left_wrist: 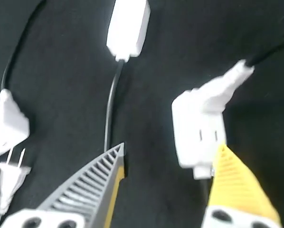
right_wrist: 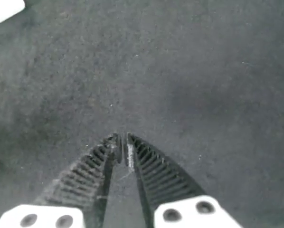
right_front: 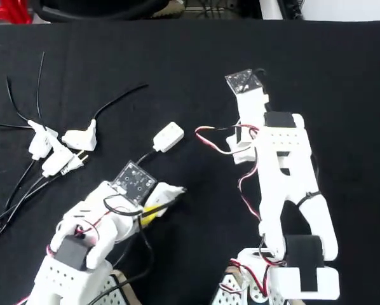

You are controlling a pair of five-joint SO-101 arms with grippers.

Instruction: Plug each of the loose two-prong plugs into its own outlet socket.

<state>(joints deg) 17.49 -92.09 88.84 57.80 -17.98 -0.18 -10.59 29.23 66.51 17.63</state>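
At the left of the table [right_front: 342, 63] lies a cluster of plugs and sockets [right_front: 56, 147], its cords trailing several ways, and to its right, near the middle, sits a lone block on a cord [right_front: 168, 136]. Just nearer than that block lies an outlet socket [left_wrist: 199, 135], touching one finger of the left gripper [left_wrist: 170, 148]. The right gripper [right_wrist: 122, 142] hangs over the cloth farther back and to the right, well apart from the cluster.
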